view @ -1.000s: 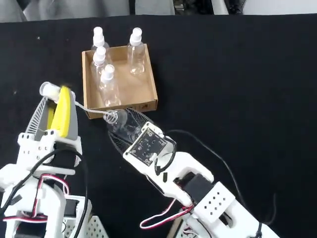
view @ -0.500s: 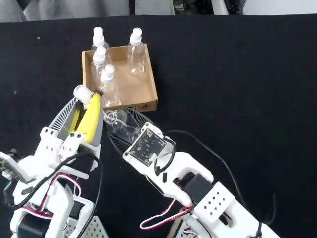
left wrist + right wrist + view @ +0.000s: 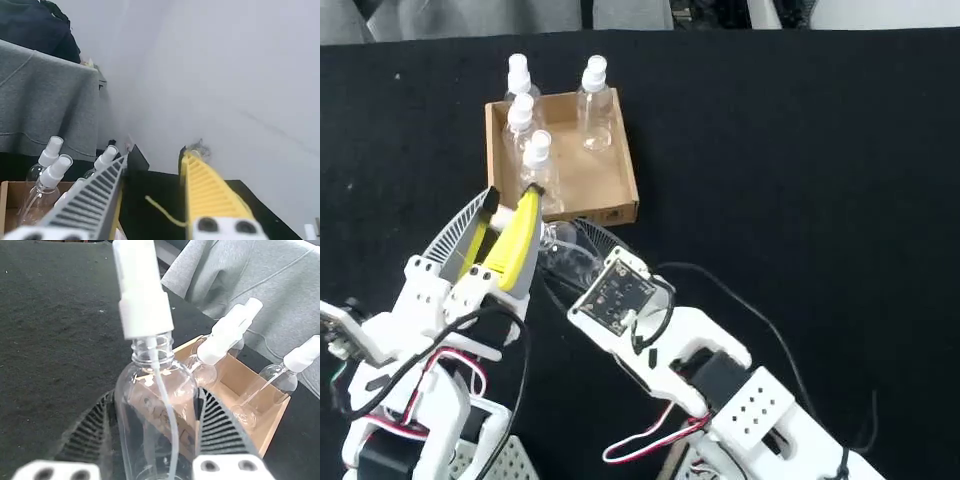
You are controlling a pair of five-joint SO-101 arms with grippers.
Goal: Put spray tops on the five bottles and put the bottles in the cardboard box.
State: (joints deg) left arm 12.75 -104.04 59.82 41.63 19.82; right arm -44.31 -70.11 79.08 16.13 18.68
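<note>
My right gripper (image 3: 568,252) (image 3: 155,402) is shut on a clear bottle (image 3: 150,405) just in front of the cardboard box (image 3: 625,170). A white spray top (image 3: 142,295) sits just above the bottle's neck, its tube running down inside. My left gripper (image 3: 512,192) (image 3: 157,155) hangs over the bottle's neck, its grey and yellow fingers apart with no top between the tips. In the high view the yellow finger (image 3: 515,245) hides part of the top. Several capped bottles (image 3: 595,105) (image 3: 50,167) stand in the box.
The box sits at the back left of the black table (image 3: 800,160), with its front wall next to the held bottle. A grey cloth (image 3: 260,275) lies behind the table. Both arms crowd the space in front of the box.
The left arm swung right from the table's left side to the held bottle. The spray top left its fingertips and its tube now hangs inside the bottle. The right arm kept still.
</note>
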